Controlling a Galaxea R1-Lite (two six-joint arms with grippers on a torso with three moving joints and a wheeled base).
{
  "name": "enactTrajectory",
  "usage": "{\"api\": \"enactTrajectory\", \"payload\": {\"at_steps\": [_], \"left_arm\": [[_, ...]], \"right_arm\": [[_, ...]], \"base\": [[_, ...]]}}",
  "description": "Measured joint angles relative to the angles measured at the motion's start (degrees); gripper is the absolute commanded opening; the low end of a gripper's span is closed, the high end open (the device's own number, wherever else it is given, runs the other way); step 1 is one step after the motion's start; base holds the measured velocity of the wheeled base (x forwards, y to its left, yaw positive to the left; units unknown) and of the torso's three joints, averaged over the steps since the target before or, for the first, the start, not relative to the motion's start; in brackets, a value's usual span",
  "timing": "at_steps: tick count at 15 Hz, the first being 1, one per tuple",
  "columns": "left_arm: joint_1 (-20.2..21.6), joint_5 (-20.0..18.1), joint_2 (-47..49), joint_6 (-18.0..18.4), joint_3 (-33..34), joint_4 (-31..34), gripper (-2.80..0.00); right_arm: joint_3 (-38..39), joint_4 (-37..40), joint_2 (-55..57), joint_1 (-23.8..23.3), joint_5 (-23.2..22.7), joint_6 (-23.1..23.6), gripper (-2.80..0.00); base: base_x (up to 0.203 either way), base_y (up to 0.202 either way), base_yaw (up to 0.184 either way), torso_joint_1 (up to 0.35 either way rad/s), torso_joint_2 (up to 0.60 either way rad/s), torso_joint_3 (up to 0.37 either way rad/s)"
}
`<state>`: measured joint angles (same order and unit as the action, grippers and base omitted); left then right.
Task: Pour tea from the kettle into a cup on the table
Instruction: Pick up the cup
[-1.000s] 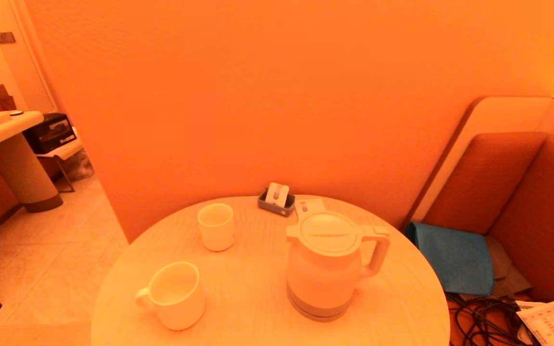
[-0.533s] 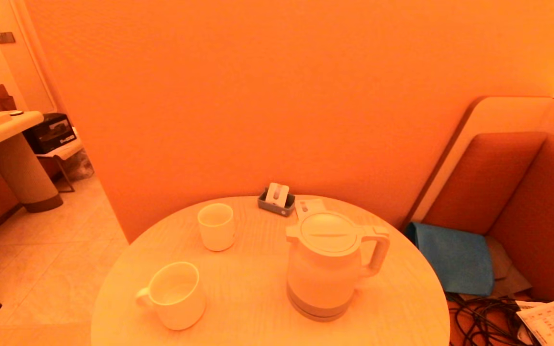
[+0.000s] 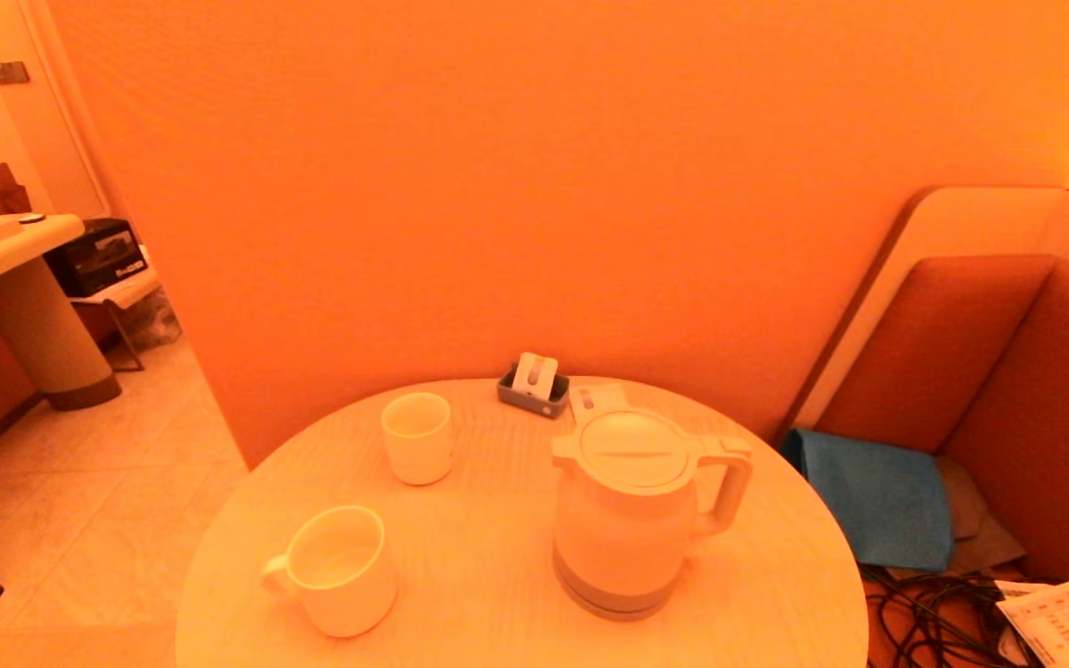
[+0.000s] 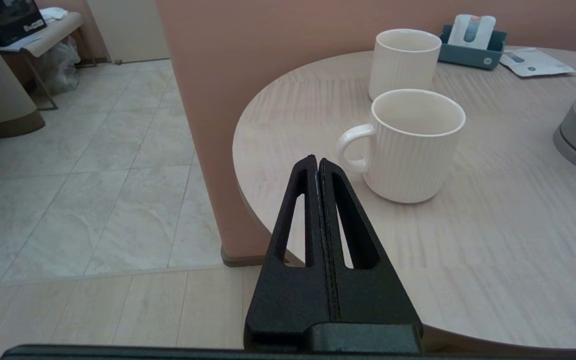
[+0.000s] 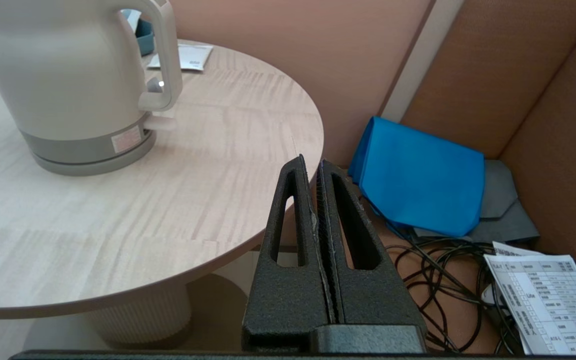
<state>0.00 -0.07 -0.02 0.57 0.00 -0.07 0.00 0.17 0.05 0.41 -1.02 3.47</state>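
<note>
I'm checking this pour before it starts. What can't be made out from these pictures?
- Level inside the kettle: lid shut, walls opaque, every view.
- The cup: its bottom is hidden by its own wall in the head view.
- Small print on the sheet: too small; cut by the right wrist view's edge.
- Left gripper and right gripper: outside the head view.

- Your kettle [image 3: 625, 510] stands upright on the desk's right half: white body, grey bottom band, flat round lid shut, big loop handle pointing right, short spout to the left.
- Your cup [image 3: 417, 437] is the small plain white handleless tumbler, upright and mouth up, well apart from the kettle toward the back left.
- The desk [image 3: 488, 566] is a round top of pale wood grain.
</note>
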Motion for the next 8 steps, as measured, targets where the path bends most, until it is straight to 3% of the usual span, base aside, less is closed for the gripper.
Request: {"api": "enactTrajectory", "payload": {"at_steps": [8], "left_arm": [[0.0, 0.07, 0.0, 0.05, 0.0, 0.07, -2.8]], "right_arm": [[0.0, 0.0, -0.02, 0.0, -0.01, 0.0, -2.8]], "base": [[0.0, 0.0, 0.0, 0.0, 0.0, 0.0]]}}
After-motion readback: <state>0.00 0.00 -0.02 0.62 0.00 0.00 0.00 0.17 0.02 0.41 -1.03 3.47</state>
